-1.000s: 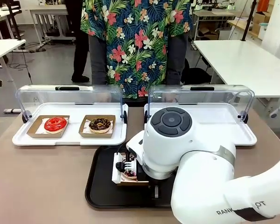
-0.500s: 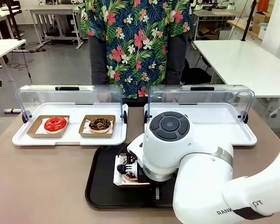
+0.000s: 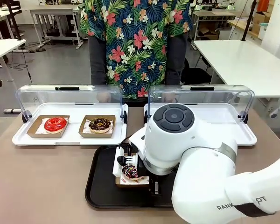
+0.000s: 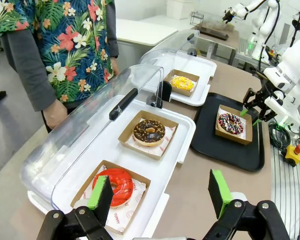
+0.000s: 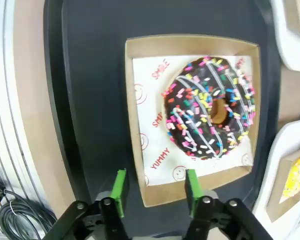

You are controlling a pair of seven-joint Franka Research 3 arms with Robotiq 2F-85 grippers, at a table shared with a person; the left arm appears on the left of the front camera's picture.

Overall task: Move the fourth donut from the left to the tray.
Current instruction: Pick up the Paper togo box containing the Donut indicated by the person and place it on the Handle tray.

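The donut [image 5: 209,108] lies flat in its square holder [image 5: 136,115] on the tray [image 5: 85,100], just ahead of the right pincer [image 5: 156,187], whose fingers stand apart astride the holder's near wall, not gripping it.

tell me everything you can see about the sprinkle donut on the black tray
The fourth donut is a dark chocolate-glazed ring with pale drizzle lines and many coloured sprinkles, its hole showing tan dough. It lies flat on white paper printed with red words and smileys, inside a square brown cardboard holder. The holder rests on the tray, a black one with a raised rim. The right gripper is open, its green pads straddling the holder's near wall, apart from the donut itself.
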